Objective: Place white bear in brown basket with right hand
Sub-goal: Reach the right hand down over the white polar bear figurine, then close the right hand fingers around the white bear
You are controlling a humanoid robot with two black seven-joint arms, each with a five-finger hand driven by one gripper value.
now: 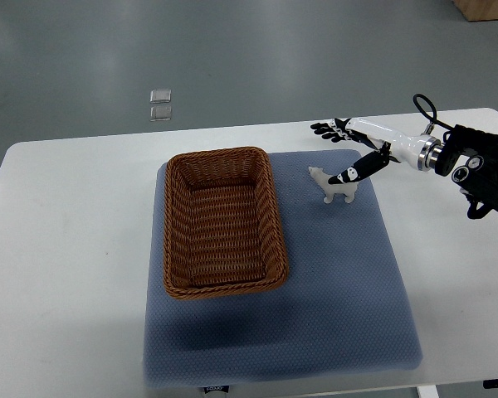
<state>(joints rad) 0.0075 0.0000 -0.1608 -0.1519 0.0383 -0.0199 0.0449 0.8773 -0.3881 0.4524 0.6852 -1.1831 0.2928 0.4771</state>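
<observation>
White and small, the plastic bear figure [332, 186] stands on the blue-grey padded mat [349, 282], right of centre, beside the empty brown woven wicker basket [224, 222]. The right hand [349, 149], fingers spread and holding nothing, reaches in from the right, its thumb above the bear.

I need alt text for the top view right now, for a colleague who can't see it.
The robot's right hand, fingers spread, reaches for a small white toy bear standing upright on a blue-grey mat, its thumb above the bear's back. Left of the bear, apart from it, an empty brown woven wicker basket sits on the mat.
</observation>
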